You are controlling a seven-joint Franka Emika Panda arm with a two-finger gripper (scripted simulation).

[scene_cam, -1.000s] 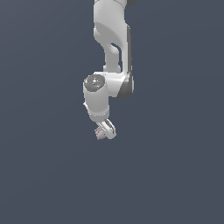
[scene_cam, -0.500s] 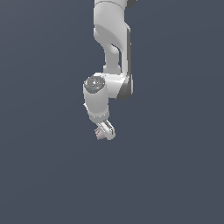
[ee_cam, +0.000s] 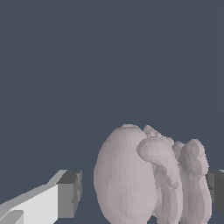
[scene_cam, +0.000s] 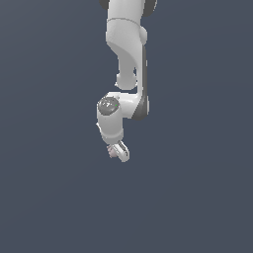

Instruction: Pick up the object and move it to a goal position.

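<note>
The object (ee_cam: 144,179) is a pale pinkish-grey lump with a smooth rounded side and ridged lobes. In the wrist view it sits between my two dark finger pads (ee_cam: 70,194). One pad touches its ridged side, and a thin strip of background shows at the other pad. In the exterior view the object (scene_cam: 113,152) is a tiny pinkish speck at the tip of my gripper (scene_cam: 118,153), which hangs below the white arm (scene_cam: 129,54) near the middle of the picture. The gripper is open around it.
Only a uniform dark blue-grey background surrounds the arm in both views. No other objects, edges or markers show.
The gripper and the lump at its tip have barely shifted over the last second, at most slightly downward in the exterior view.
</note>
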